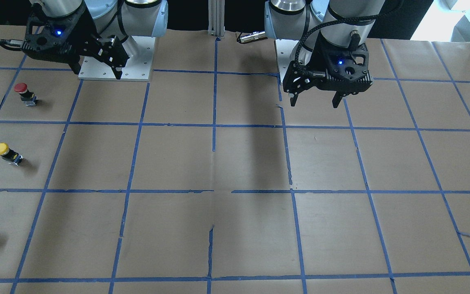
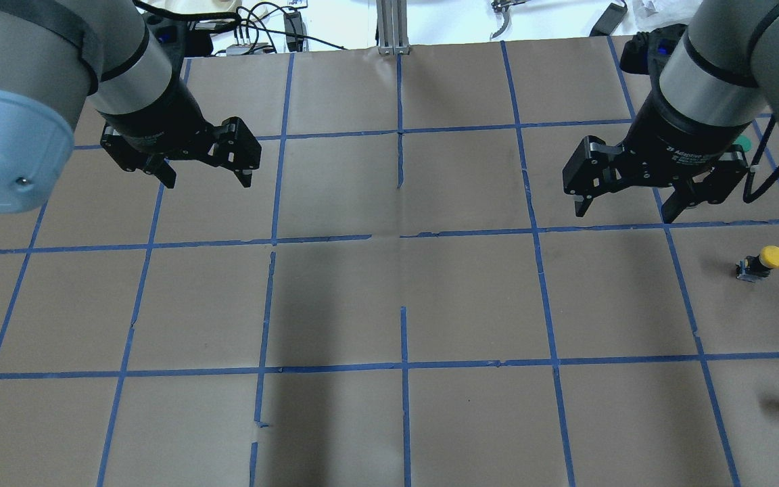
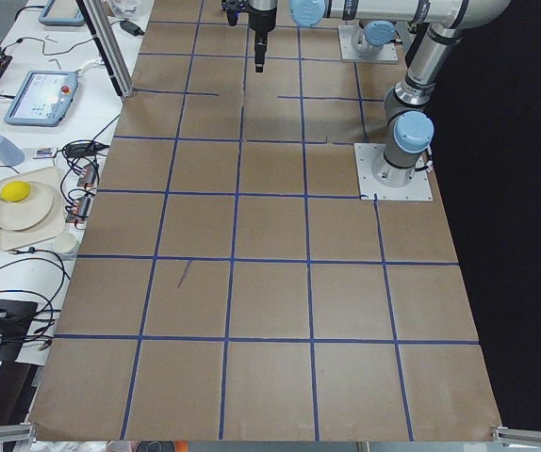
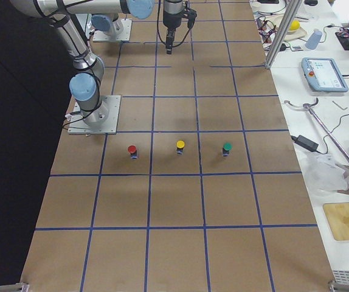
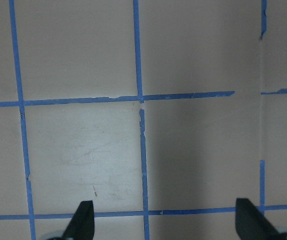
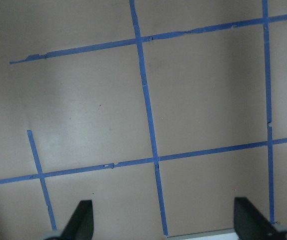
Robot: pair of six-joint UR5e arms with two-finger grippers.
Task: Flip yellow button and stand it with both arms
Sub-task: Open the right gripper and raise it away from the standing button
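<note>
Left tool (image 2: 207, 179) wide open, empty | right tool (image 2: 625, 213) also wide, empty, the closer one to the yellow button (image 2: 761, 262), which stands upright on the surface (image 2: 403, 297) at my right edge | probably light, rigid, with a slick cap: I'd pinch the black body | wrist views show only tape lines (image 5: 138, 50); the overhead view shows the button.

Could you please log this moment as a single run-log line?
phase: pre-grasp | left gripper: open, empty | right gripper: open, empty | yellow button: on table, ungrasped

Yellow button (image 1: 6, 152) upright, cap up, ungrasped
</note>
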